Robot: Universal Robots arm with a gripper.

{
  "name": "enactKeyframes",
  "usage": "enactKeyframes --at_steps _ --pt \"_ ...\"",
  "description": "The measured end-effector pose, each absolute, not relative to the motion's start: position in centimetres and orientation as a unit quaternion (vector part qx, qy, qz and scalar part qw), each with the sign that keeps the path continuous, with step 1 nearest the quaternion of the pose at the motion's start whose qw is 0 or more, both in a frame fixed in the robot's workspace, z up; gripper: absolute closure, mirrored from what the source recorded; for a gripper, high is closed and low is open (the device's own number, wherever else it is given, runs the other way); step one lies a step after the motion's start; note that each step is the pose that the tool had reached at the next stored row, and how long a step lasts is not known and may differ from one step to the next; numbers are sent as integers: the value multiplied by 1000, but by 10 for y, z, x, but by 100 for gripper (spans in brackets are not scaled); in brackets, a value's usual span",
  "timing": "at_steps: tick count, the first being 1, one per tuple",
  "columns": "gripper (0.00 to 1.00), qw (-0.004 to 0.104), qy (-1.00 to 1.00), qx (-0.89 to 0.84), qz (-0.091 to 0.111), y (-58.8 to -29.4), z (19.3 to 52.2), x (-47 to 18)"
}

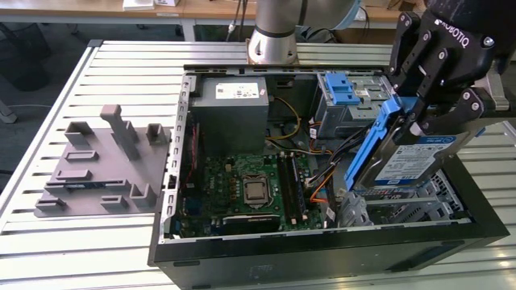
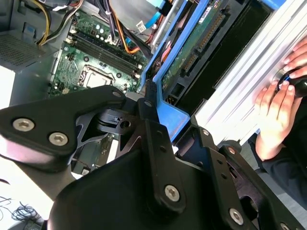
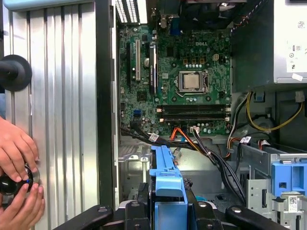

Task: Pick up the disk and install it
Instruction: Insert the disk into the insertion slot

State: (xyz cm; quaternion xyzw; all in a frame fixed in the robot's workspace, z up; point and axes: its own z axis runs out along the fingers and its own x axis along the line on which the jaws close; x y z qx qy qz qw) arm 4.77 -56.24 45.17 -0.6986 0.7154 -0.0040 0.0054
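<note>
My gripper (image 1: 440,119) is shut on the disk (image 1: 412,162), a silver-grey drive with a white-and-blue label and blue carrier rails. I hold it tilted, its lower end over the metal drive cage (image 1: 403,210) at the exterior view's right inside the open computer case (image 1: 322,257). The second wrist view shows the disk's (image 2: 192,48) green circuit-board underside and blue rail, clamped by my gripper (image 2: 165,120). In the first wrist view the blue carrier of the disk (image 3: 168,175) sticks out from my gripper (image 3: 168,213), above the cage floor.
The case holds a motherboard (image 1: 250,187), a power supply (image 1: 234,99), bundled cables (image 3: 211,153) and a drive bay with a blue latch (image 1: 342,90). A grey fixture (image 1: 105,163) lies on the slatted table. A person's hands (image 3: 17,158) hold a black knob beside the case.
</note>
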Motion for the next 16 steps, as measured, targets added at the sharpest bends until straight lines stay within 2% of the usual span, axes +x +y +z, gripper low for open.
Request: enactKeyframes --at_steps 16 --pt "64 5 715 -699 -4 -562 446 65"
